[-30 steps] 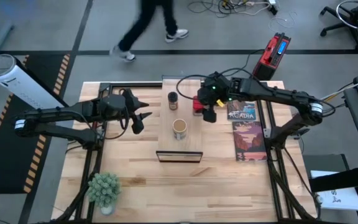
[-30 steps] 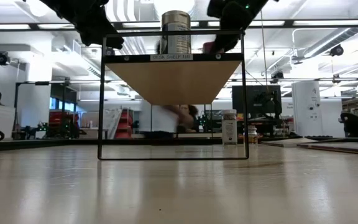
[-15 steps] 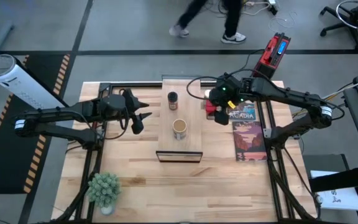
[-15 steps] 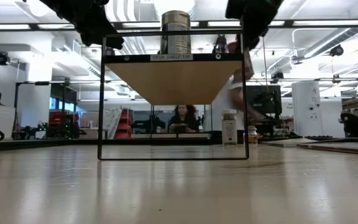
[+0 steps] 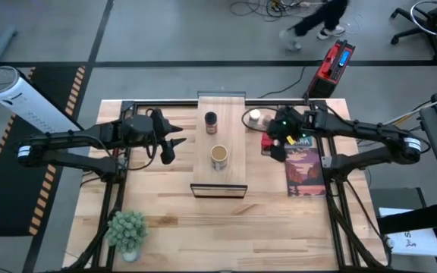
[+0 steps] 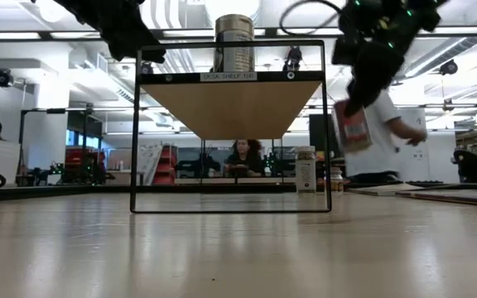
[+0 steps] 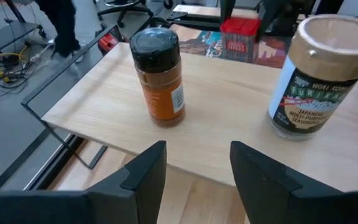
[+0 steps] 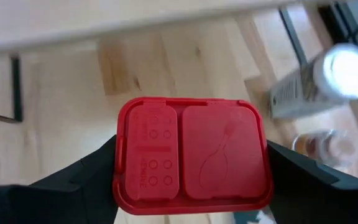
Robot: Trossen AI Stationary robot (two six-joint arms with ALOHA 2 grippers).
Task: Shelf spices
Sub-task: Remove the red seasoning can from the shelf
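I'm looking into a robotics lab: ceiling strip lights [image 6: 437,35], floor cables [image 5: 275,7], office chair [image 5: 431,19], monitors [image 6: 342,132].

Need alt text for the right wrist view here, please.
The right hand grips a red tin, seen lid-on, above the wooden tabletop. A white-capped jar stands on the table beyond it, blurred.

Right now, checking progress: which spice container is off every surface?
The red tin, clamped in the right gripper beside the shelf; the others stand on shelf or table.
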